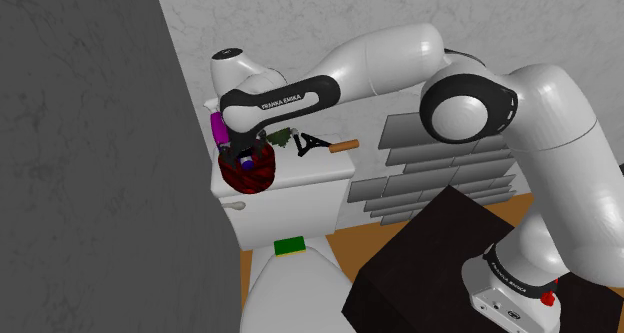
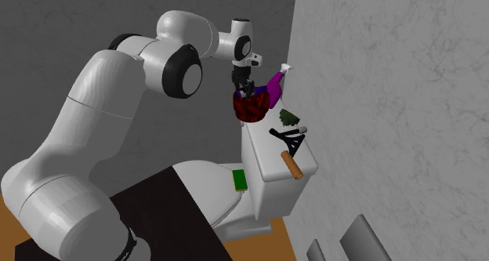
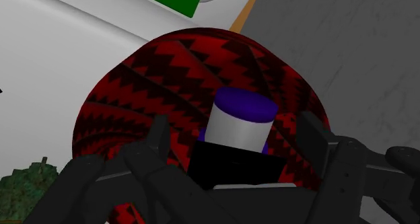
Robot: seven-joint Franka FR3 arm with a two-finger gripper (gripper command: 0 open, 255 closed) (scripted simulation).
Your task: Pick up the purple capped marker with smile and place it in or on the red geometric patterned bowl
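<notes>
grey walls point(image 2: 392, 79), white toilet point(image 2: 268, 179), brown floor point(image 1: 348, 249)

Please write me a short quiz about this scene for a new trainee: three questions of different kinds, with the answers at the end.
1. True or false: the end effector hangs directly over the red zigzag-patterned bowl.
2. What colour is the cap of the marker between the fingers? A. green B. purple C. orange
3. Fill in: the bowl stands on top of the white toilet ____.

Key: 1 true; 2 B; 3 tank.
</notes>
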